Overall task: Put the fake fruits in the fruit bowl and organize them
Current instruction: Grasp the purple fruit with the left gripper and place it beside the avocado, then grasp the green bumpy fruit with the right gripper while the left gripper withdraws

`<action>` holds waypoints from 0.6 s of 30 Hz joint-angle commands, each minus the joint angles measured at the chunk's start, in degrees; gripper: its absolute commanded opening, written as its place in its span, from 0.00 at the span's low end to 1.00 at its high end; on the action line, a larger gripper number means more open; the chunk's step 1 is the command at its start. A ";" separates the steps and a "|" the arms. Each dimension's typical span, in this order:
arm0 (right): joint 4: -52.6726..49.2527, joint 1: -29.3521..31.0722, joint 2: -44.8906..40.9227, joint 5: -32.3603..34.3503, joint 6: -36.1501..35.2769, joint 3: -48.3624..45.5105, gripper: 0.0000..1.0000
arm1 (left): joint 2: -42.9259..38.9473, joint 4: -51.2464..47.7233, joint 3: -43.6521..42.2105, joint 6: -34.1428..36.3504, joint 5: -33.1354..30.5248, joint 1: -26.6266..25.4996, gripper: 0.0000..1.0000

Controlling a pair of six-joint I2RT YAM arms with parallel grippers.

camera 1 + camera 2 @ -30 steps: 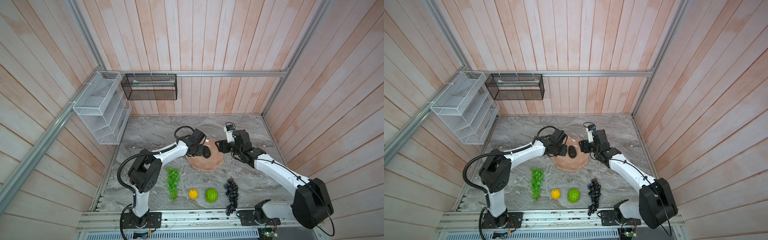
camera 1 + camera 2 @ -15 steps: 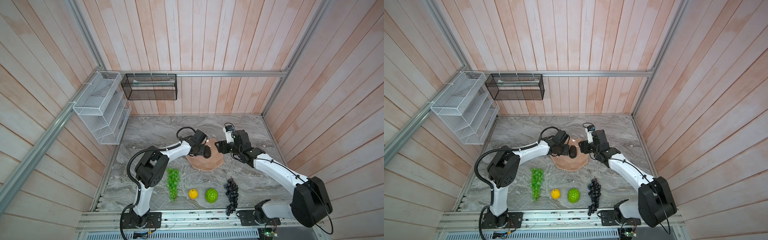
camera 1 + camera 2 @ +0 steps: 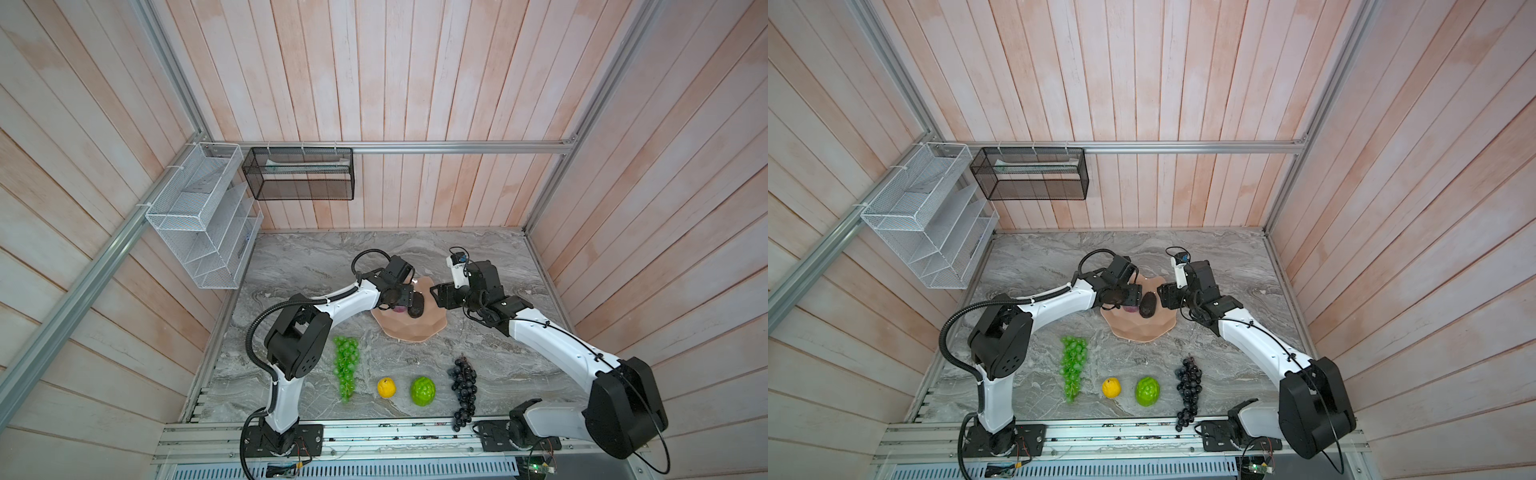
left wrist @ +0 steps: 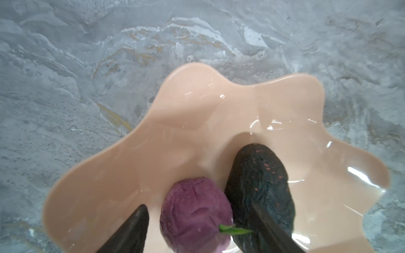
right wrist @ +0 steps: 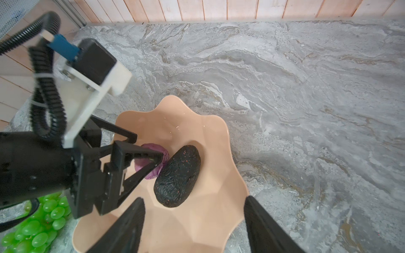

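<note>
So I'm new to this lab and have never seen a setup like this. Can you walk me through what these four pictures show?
You are looking at two white-and-black robot arms mounted at the front edge of a marble table. Each arm ends in a two-fingered gripper. The two wide pictures come from one overhead camera pair. The two close-ups come from a camera on each arm's wrist.

A peach scalloped fruit bowl holds a purple bumpy fruit and a blackish avocado, side by side. The left gripper is open, with a finger on either side of the purple fruit and a gap showing at one finger. The right gripper hovers open and empty over the bowl.

Nearer the arms' bases lie a green grape bunch, a lemon, a lime-green bumpy fruit and a dark grape bunch. Nothing is held.
</note>
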 commanded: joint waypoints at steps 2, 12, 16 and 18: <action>-4.72 1.40 -3.04 -0.34 1.64 0.55 0.72 | -6.40 -0.87 -1.73 -0.67 -2.04 0.24 0.75; -22.26 20.95 -13.21 13.13 17.62 -4.58 0.75 | -23.72 0.39 -15.30 -2.37 -5.37 0.17 0.76; -29.05 29.28 -14.58 14.35 28.21 -7.60 0.78 | -29.84 2.46 -20.18 -2.41 -8.22 0.37 0.85; -31.05 33.74 -14.25 13.59 33.20 -8.50 0.79 | -30.95 2.71 -20.47 -1.62 -9.17 0.79 0.87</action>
